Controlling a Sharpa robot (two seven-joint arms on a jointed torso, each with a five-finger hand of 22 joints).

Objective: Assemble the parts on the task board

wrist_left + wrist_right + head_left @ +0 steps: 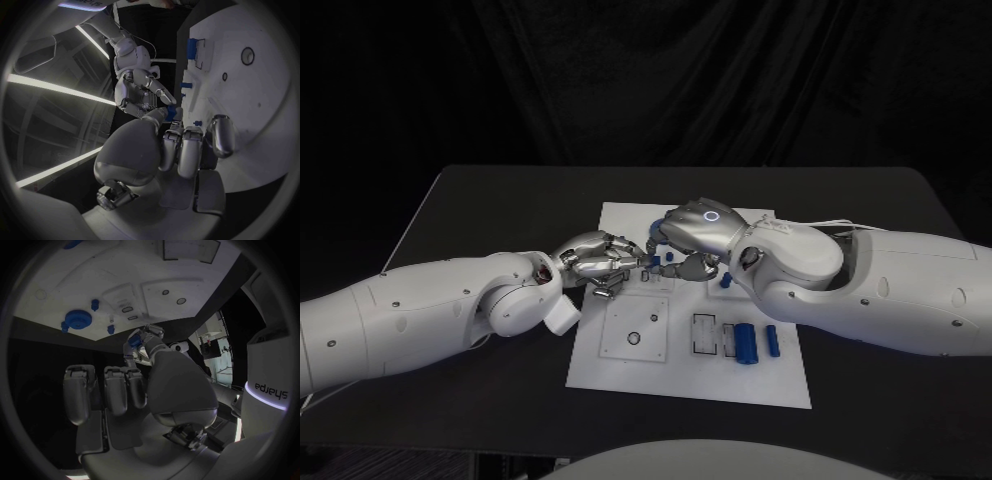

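Note:
The white task board (635, 368) lies mid-table. Both hands meet above its far half. My left hand (599, 258) pinches a small blue part (170, 114) at its fingertips, and the same blue part (132, 340) appears in the right wrist view. My right hand (692, 235) hovers right against it, fingers curled toward the part; whether it also grips the part is unclear. Two blue cylinders (759, 342) lie on the board's near right. A round blue part (77, 318) and small blue pegs (95, 304) stand on the board.
The board has round holes (633, 338) and rectangular slots (705, 333) on its near half. Another blue piece (195, 47) sits at a slot farther along the board. Black table (488, 200) surrounds the board on all sides.

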